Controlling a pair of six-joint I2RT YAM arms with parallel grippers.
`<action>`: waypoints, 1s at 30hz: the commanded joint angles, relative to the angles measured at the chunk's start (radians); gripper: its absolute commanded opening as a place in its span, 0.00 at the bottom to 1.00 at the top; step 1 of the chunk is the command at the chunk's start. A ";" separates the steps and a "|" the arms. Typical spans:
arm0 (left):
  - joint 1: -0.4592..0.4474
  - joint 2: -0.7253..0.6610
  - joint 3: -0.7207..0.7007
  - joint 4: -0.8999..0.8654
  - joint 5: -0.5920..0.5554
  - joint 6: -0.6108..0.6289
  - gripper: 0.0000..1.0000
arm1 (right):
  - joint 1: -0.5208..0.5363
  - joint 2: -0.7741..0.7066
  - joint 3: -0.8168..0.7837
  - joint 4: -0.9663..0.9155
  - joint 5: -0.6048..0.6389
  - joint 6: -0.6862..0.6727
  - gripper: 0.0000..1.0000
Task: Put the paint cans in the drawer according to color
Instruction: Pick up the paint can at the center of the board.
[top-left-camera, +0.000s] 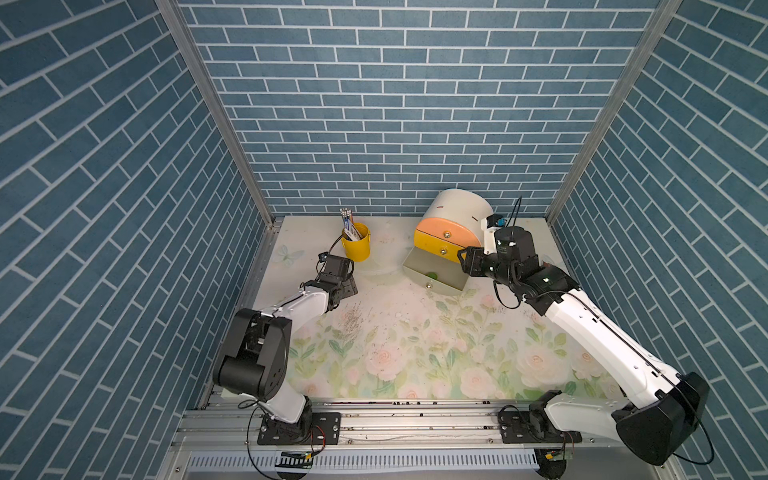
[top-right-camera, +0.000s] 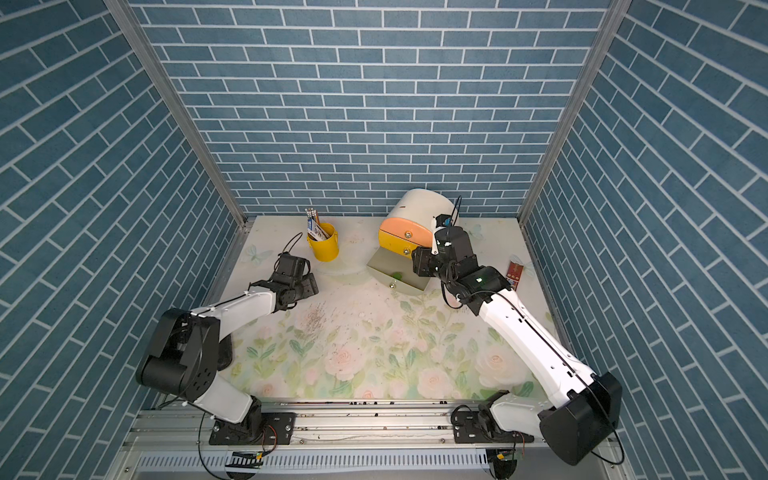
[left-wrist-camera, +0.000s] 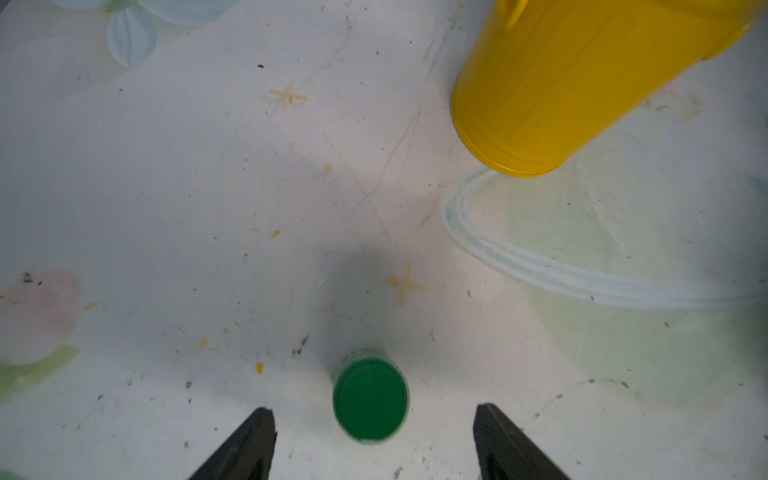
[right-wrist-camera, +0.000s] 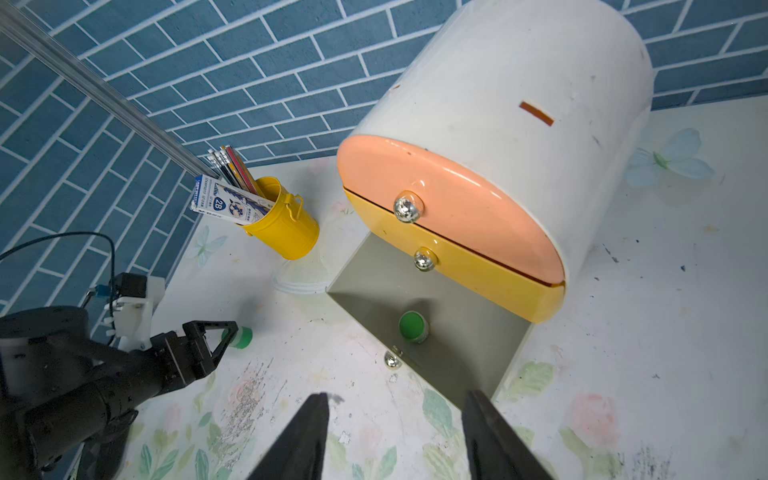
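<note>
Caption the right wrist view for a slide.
Grey bottom drawer pulled open with one green paint can inside; left gripper open at a second green can.

The left arm (top-left-camera: 299, 305) and right arm (top-left-camera: 590, 328) have glossy white shells, bulky black joints, thin black cables (right-wrist-camera: 83, 233) and black screwed base plates (top-left-camera: 299, 428). The left tool (left-wrist-camera: 374, 409) and right tool (right-wrist-camera: 397, 394) are black tapering wedges.
</note>
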 joint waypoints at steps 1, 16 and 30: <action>0.021 0.042 0.042 -0.063 0.007 0.045 0.79 | -0.009 -0.039 -0.020 0.000 0.026 -0.035 0.57; 0.048 0.137 0.046 -0.015 0.105 0.044 0.49 | -0.046 -0.096 -0.061 -0.018 0.027 -0.047 0.57; 0.004 0.043 0.063 -0.078 0.104 0.039 0.30 | -0.086 -0.149 -0.087 -0.030 0.019 -0.053 0.57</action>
